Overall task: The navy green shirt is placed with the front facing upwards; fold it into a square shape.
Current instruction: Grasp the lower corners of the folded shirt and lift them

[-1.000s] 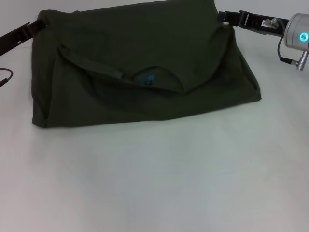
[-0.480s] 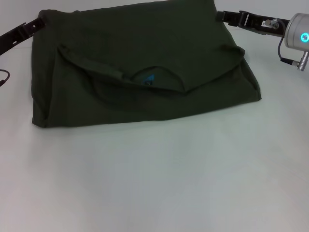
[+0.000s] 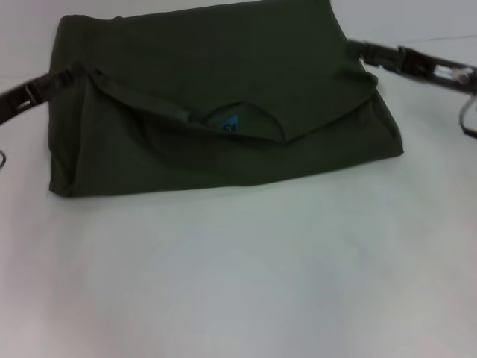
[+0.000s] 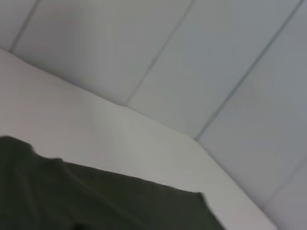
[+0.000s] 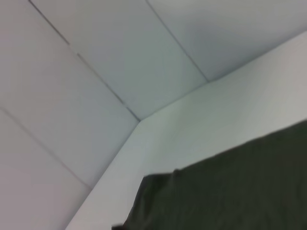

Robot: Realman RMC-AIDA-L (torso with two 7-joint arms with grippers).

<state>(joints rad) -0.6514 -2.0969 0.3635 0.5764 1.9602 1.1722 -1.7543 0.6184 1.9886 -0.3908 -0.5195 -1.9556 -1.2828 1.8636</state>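
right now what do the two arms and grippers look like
Both are slim, black and bar-like. The left gripper has a buckle-like bracket along its black link. The right gripper runs back to a black link with a silvery metal patch and a dark looping cable at the frame edge. Both sit beside the navy green shirt.

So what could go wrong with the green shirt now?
The left gripper and right gripper sit at the side edges of the half-folded navy green shirt. If one pulls sooner or harder than the other, the fold may come out crooked. The loose flap by the neck label might also bunch up on the table.
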